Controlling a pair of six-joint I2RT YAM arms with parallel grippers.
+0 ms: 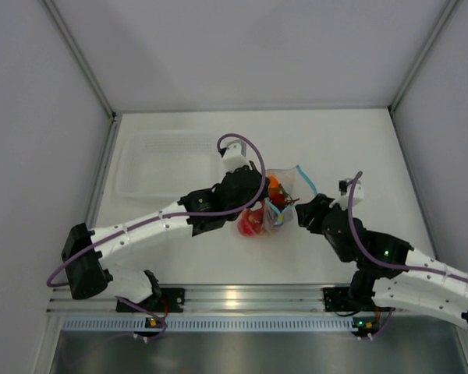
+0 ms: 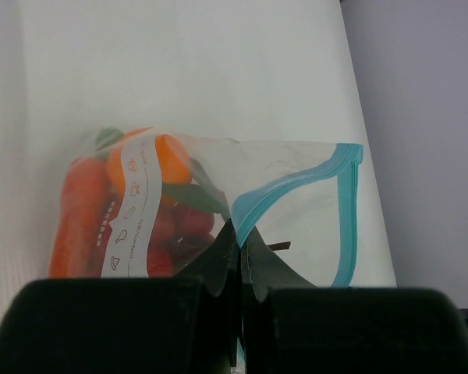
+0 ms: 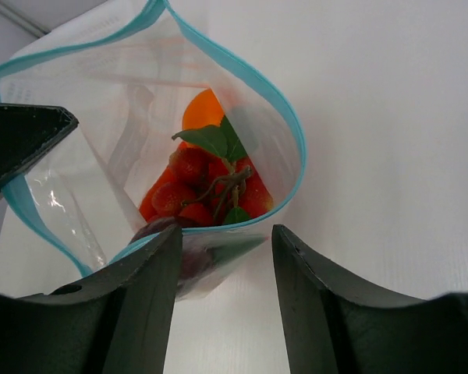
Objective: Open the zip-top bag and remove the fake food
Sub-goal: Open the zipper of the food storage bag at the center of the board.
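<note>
Your left hand [image 2: 235,234] is clamped shut on the teal zip strip of the zip-top bag [image 2: 288,167] at the middle of the desk [image 1: 359,140]. The bag's mouth gapes, with the fake food [image 3: 203,191] inside. Your right hand [image 3: 226,234] stands open, flanking the bag's near rim.

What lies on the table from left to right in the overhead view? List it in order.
Clear tray → zip-top bag holding the fake food. The left gripper and right gripper overlap the bag, so they are left out.
</note>
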